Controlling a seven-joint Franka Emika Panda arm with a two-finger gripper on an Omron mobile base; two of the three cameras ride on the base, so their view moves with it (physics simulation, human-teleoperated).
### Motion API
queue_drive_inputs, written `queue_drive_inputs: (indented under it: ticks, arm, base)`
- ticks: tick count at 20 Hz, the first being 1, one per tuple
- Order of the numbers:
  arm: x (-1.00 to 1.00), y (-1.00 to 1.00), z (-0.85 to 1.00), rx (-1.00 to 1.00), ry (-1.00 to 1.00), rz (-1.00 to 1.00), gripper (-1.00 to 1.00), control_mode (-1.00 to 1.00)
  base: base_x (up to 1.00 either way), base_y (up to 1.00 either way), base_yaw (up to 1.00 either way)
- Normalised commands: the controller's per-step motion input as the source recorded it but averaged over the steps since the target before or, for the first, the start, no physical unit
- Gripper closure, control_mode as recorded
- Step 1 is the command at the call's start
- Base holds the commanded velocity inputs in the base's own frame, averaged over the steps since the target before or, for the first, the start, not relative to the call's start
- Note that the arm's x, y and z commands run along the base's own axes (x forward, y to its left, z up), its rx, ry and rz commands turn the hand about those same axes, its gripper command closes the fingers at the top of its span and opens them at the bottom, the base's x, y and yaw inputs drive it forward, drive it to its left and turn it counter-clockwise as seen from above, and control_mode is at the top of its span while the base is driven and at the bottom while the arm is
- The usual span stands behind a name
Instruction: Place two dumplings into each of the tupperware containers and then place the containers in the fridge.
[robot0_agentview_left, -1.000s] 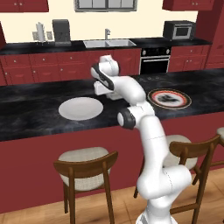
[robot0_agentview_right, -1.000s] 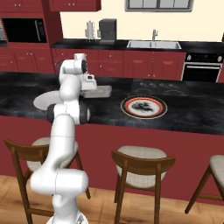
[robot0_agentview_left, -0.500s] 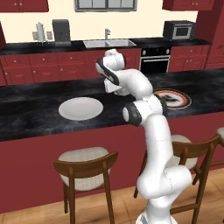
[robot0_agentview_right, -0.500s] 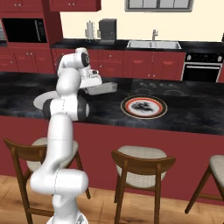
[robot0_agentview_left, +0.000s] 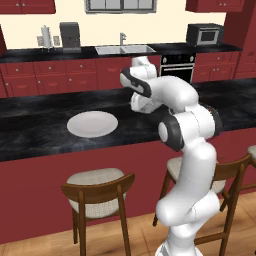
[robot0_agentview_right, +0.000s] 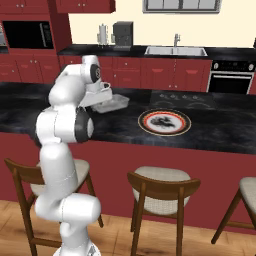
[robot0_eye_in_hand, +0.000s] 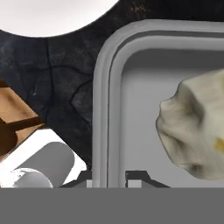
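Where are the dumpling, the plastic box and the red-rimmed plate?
dumpling (robot0_eye_in_hand: 197, 131), hand view, on its crimped pale body.
tupperware container (robot0_eye_in_hand: 103, 109), hand view, on its grey rim.
red-rimmed plate (robot0_agentview_right: 164, 122), right base view, on its dark middle.

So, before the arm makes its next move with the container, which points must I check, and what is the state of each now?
1. Gripper astride the rim of the tupperware container: ok, one fingertip stands on each side of the rim.
2. Grip is firm: cannot tell.
3. Dumpling inside the container: ok, one is visible.
4. Two dumplings inside: cannot tell, part of the container is out of frame.
5. Container well away from the red-rimmed plate: ok.
6. White plate lies close beside the container: not ok, mind it.
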Motion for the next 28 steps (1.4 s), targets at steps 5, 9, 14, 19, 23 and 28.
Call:
queue_drive_inputs:
  ticks: [5, 9, 14, 19, 23, 28]
  arm:
    - [-0.99, -0.31, 0.23, 0.17, -0.31, 0.37, 1.0, -1.0]
    - [-0.69, -0.06, 0.5, 0.0, 0.0, 0.45, 1.0, -1.0]
    - [-0.58, 0.0, 0.55, -0.07, 0.06, 0.43, 1.0, -1.0]
    - [-0.55, -0.09, 0.38, -0.16, 0.15, 0.26, 1.0, -1.0]
    - [-0.63, -0.25, 0.39, -0.1, 0.16, 0.02, 1.0, -1.0]
    - [-0.87, -0.3, 0.05, 0.0, 0.02, -0.01, 1.0, -1.0]
  base:
    - [0.0, 0.0, 0.0]
    - [0.0, 0.0, 0.0]
    - [0.0, 0.0, 0.0]
    - [0.0, 0.0, 0.0]
    - [0.0, 0.0, 0.0]
    - [0.0, 0.0, 0.0]
